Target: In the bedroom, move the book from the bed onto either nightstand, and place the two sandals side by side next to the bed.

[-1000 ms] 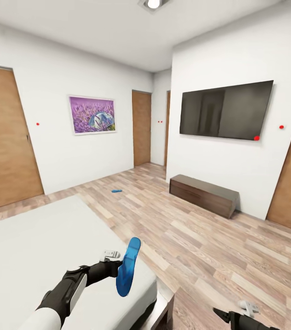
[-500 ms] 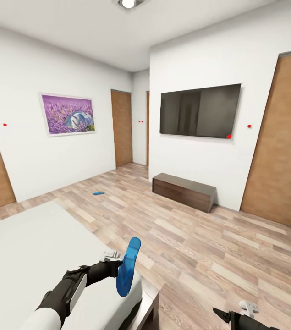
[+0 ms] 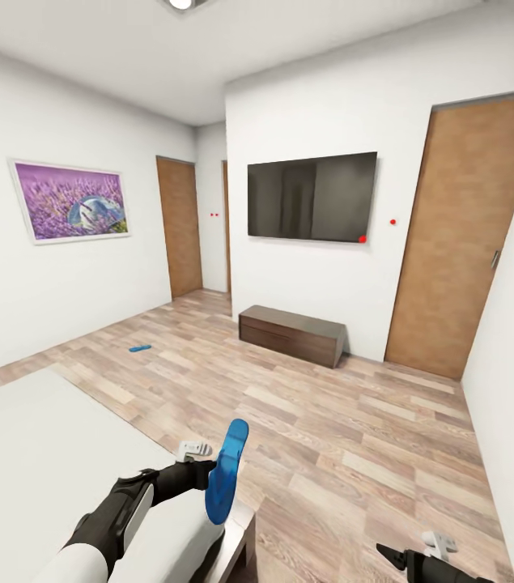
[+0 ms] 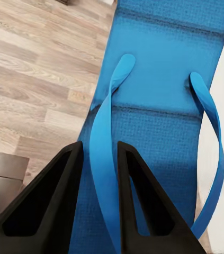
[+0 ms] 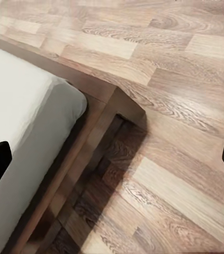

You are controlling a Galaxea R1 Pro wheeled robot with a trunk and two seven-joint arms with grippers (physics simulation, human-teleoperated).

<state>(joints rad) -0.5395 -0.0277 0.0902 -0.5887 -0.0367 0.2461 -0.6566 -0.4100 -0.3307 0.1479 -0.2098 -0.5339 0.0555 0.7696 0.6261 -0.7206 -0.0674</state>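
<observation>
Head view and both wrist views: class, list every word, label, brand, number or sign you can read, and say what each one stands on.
No readable text in these pictures.
The television has a dark blank screen.
The framed picture shows purple flowers and no lettering.
The sandal held by the left gripper is plain blue, with no brand mark visible.
The small red dots on the walls carry no writing.

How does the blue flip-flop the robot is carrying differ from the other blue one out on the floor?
The bright blue flat flip-flop in the left gripper stands on end in the air, its strap pinched between the black jaws; the far blue flip-flop lies flat on the brown wood-plank floor, untouched. The held one looks bigger, being closer. Both share the same blue.
</observation>
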